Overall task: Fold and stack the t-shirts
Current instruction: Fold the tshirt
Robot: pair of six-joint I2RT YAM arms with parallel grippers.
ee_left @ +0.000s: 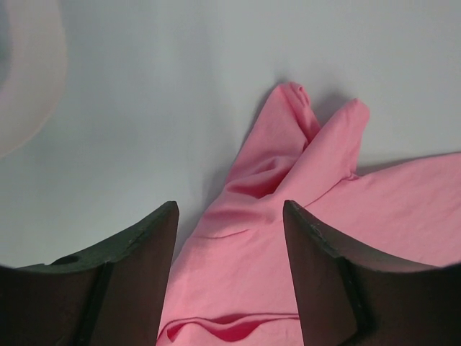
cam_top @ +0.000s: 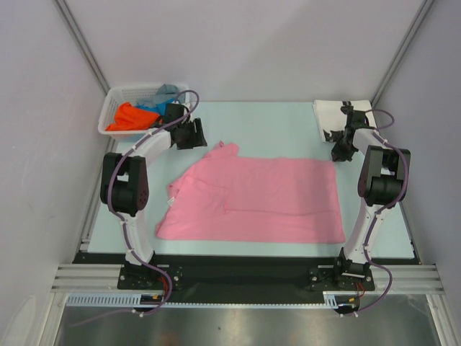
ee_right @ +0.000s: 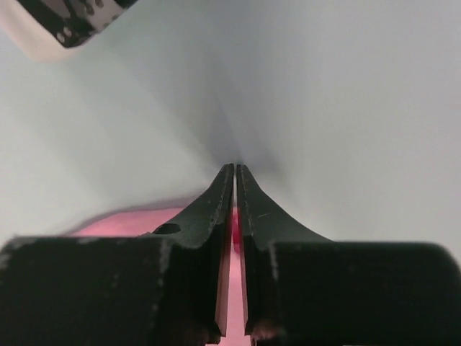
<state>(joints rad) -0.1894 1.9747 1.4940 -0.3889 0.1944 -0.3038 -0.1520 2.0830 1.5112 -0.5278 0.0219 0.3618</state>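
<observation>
Pale green table (cam_top: 274, 119), white-walled booth. Left gripper (ee_left: 230, 209): jaws wide apart, hovering over sleeve (ee_left: 302, 137) of pink shirt (cam_top: 259, 198), which lies spread flat mid-table. Right gripper (ee_right: 235, 169): jaws pressed together at shirt's far right corner; cloth pinch unclear. Advice: take both far corners evenly, lift together, fold toward near hem. White shirt (cam_top: 328, 112) print unreadable; no labels seen.

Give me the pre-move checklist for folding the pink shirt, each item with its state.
1. Plain pink cloth t-shirt lies spread on the pale table: ok.
2. Left gripper is open over the shirt's sleeve: ok.
3. Sleeve lies flat: not ok, it is bunched and creased.
4. Right gripper is closed at the shirt's far right corner: ok.
5. Cloth is pinched in the right gripper: cannot tell.
6. White printed shirt lies apart from the pink one: ok.
</observation>
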